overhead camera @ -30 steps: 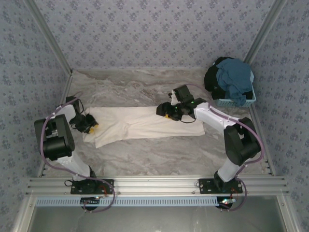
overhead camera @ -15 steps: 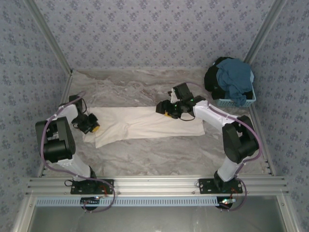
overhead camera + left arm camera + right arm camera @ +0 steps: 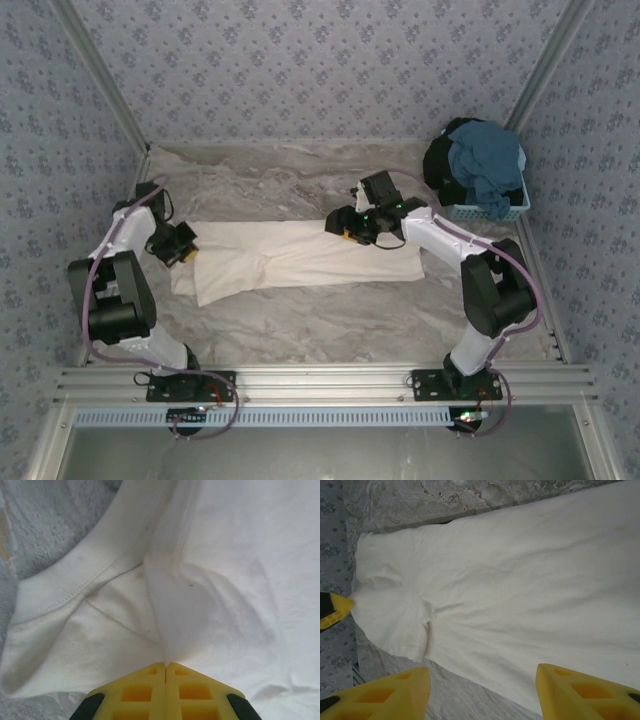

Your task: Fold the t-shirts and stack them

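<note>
A large cream-white t-shirt (image 3: 300, 255) lies in a long band across the table's middle. My left gripper (image 3: 183, 245) is at its left end, jaws shut on a pinched ridge of the cloth beside the collar (image 3: 75, 585); in the left wrist view the gripper (image 3: 166, 666) holds the shirt (image 3: 225, 580) at its tips. My right gripper (image 3: 345, 228) hovers open over the shirt's far edge near the middle; the right wrist view has the gripper (image 3: 481, 674) above the shirt (image 3: 520, 595) with nothing between its fingers. A teal-blue t-shirt (image 3: 487, 160) and a black one (image 3: 440, 160) are heaped at the back right.
A small light-blue lattice basket (image 3: 495, 211) sits under the heaped shirts in the back right corner. The marbled grey tabletop (image 3: 300, 320) runs bare in front of the cream shirt. Patterned walls close in the left, back and right.
My left gripper has risen a little, with hardly any sideways movement. The right gripper has barely moved.
</note>
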